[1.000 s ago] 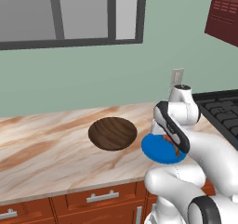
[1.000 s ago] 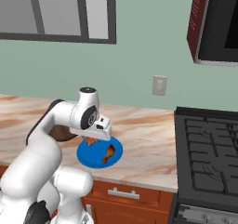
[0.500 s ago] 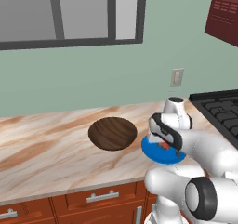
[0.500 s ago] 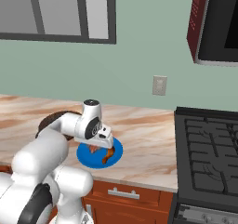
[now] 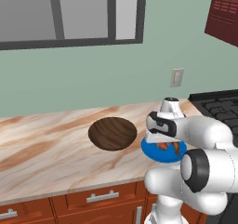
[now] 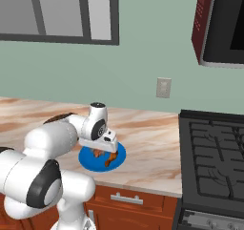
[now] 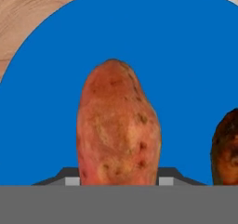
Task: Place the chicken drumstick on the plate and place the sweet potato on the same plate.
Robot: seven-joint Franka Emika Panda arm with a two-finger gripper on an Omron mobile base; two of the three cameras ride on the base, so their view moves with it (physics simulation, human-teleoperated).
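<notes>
A: Where is the claw (image 6: 98, 152) seen?

B: It is seen low over the blue plate (image 6: 86, 158), near the front edge of the marble counter (image 6: 152, 152). In the left base view the claw (image 5: 162, 145) is found at the same plate (image 5: 151, 150), just right of the dark wooden dish (image 5: 112, 133).

A: And what is held in it?

B: The sweet potato (image 7: 118, 125) is pinched between the two finger tips (image 7: 71, 180) — one dark tip is visible on each side of its lower end in the hand view. The jaws are pressed against it, not spread wide.

A: Is the sweet potato resting on the plate?

B: That cannot be told for certain. In the hand view it is framed all around by the plate's blue surface (image 7: 186, 69), so it is placed over the plate; whether it touches the blue is not shown.

A: And the chicken drumstick?

B: It is lying on the plate. In the hand view the chicken drumstick (image 7: 226, 146) is seen as a dark brown rounded end at the right edge, beside the sweet potato and apart from it. In the right base view the drumstick (image 6: 110, 162) is seen as a slim orange-brown piece on the near right part of the plate, just under the hand.

A: What else is found on the counter?

B: The wooden dish (image 6: 59, 119) is partly hidden by the arm in the right base view — and a black stove (image 6: 214, 152) is set against the counter's right end. A wall socket (image 5: 176, 77) is seen on the green wall behind.
</notes>
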